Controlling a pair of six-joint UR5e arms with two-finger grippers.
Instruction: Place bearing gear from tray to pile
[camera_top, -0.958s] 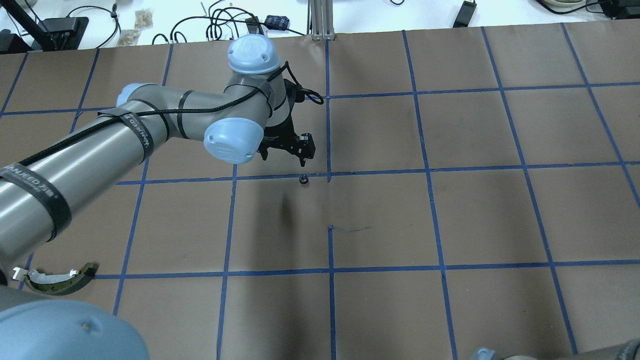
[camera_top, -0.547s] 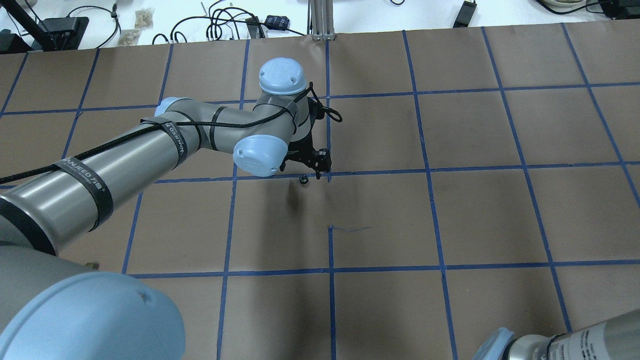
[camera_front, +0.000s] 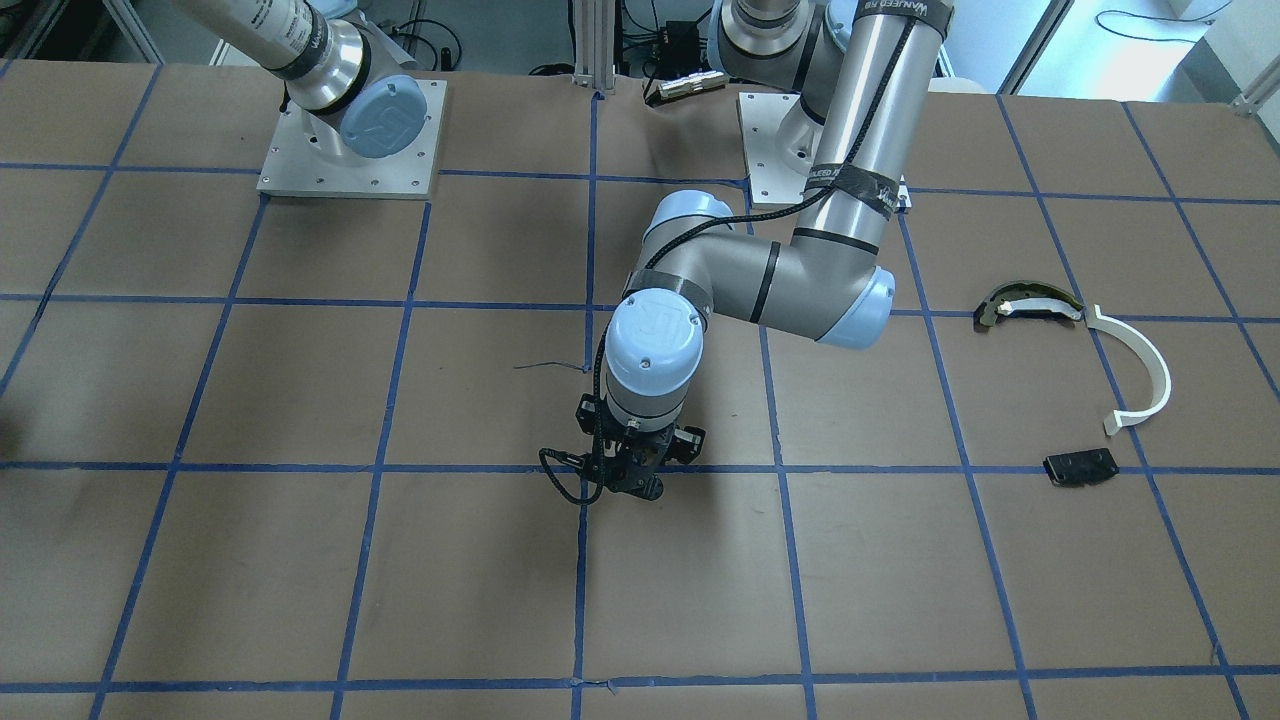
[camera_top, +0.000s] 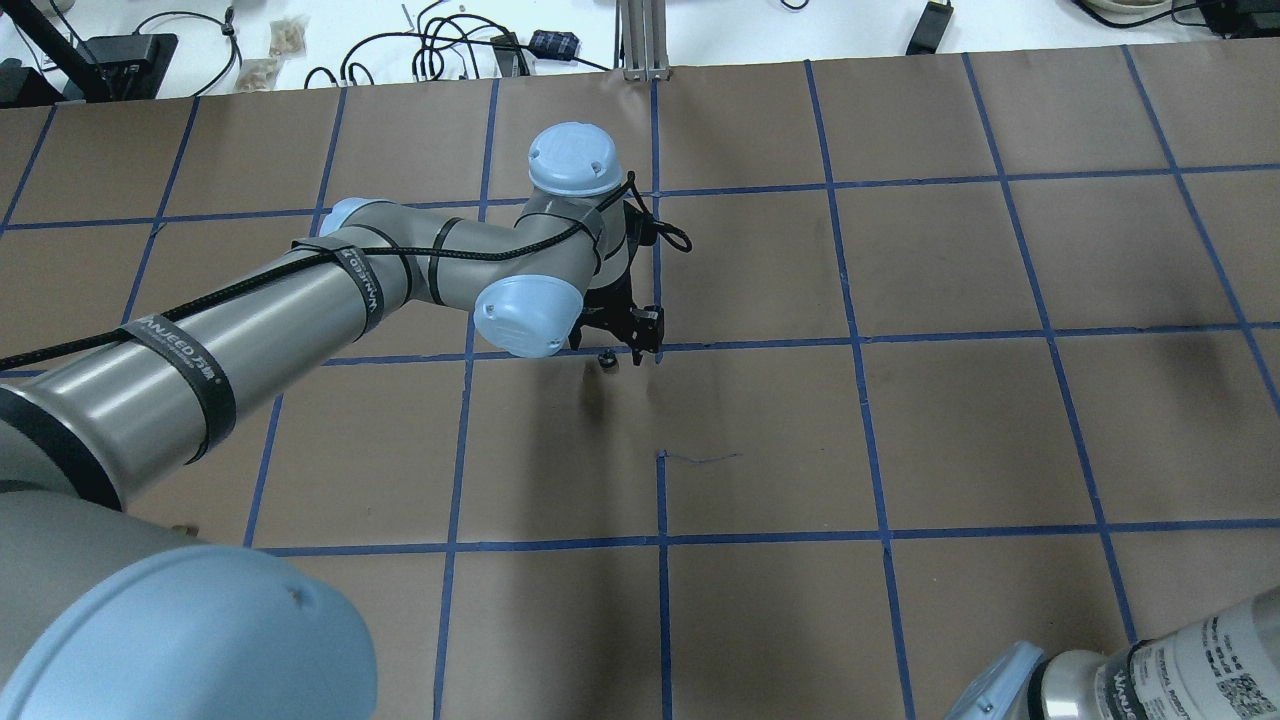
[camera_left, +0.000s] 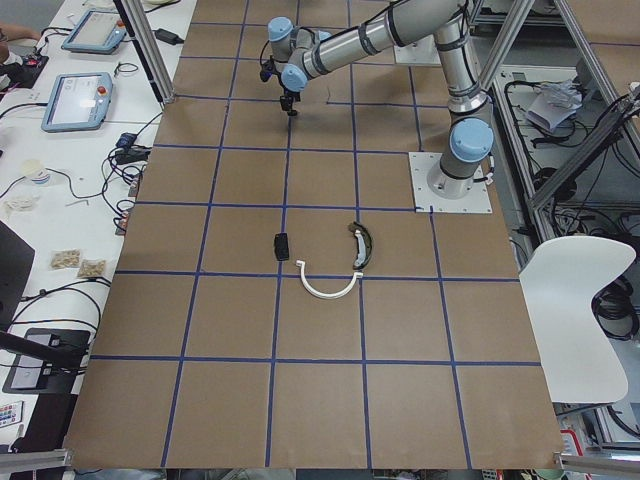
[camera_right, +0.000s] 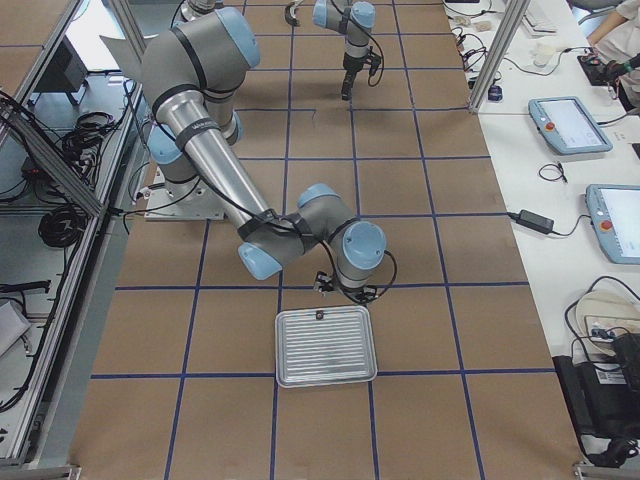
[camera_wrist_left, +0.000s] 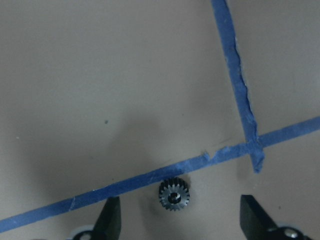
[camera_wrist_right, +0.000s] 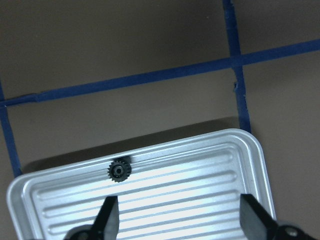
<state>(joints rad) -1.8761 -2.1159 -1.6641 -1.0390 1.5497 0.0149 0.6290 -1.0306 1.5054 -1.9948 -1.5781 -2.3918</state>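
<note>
A small dark bearing gear (camera_wrist_left: 174, 194) lies on the brown paper beside a blue tape line; it also shows in the overhead view (camera_top: 606, 358). My left gripper (camera_wrist_left: 181, 218) is open and hangs low over it, one finger on each side, not touching. A second gear (camera_wrist_right: 119, 170) lies in the silver tray (camera_wrist_right: 250, 145) near its far rim. My right gripper (camera_wrist_right: 180, 215) is open above the tray. The pile is far off by the left arm's base: a dark curved piece (camera_front: 1030, 303), a white half-ring (camera_front: 1150, 370) and a black plate (camera_front: 1080, 467).
The table is covered in brown paper with a blue tape grid. The tray (camera_right: 326, 380) sits near the table's end on the robot's right. Cables and small devices lie on the white bench (camera_top: 300, 40) past the far edge.
My left arm has swung right and come down, bringing its open gripper around the gear on the paper. The right arm's elbow has come into the overhead view at the bottom right.
</note>
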